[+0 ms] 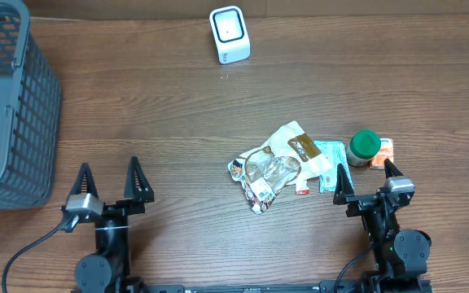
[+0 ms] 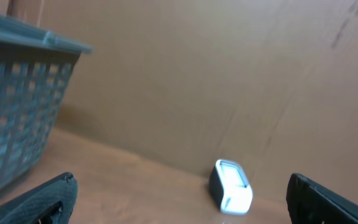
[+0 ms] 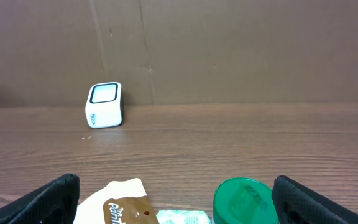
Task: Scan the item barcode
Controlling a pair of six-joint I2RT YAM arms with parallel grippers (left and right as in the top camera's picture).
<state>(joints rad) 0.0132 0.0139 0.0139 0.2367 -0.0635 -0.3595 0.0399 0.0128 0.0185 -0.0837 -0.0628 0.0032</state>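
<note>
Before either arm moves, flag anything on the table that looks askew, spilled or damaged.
Nothing looks spilled or damaged. The one untidy spot is the pile of packets ahead of the right gripper: they overlap at odd angles, a green-lidded jar beside them. The scanner stands upright.

From overhead we look straight down on the whole table (image 1: 177, 114), with the arms (image 1: 104, 236) at the bottom edge. Both wrist views sit low and face the cardboard back wall (image 3: 229, 50) — the left tilted upward. All three share the white scanner (image 1: 230, 34); left wrist and overhead share the basket (image 1: 6, 106).
</note>
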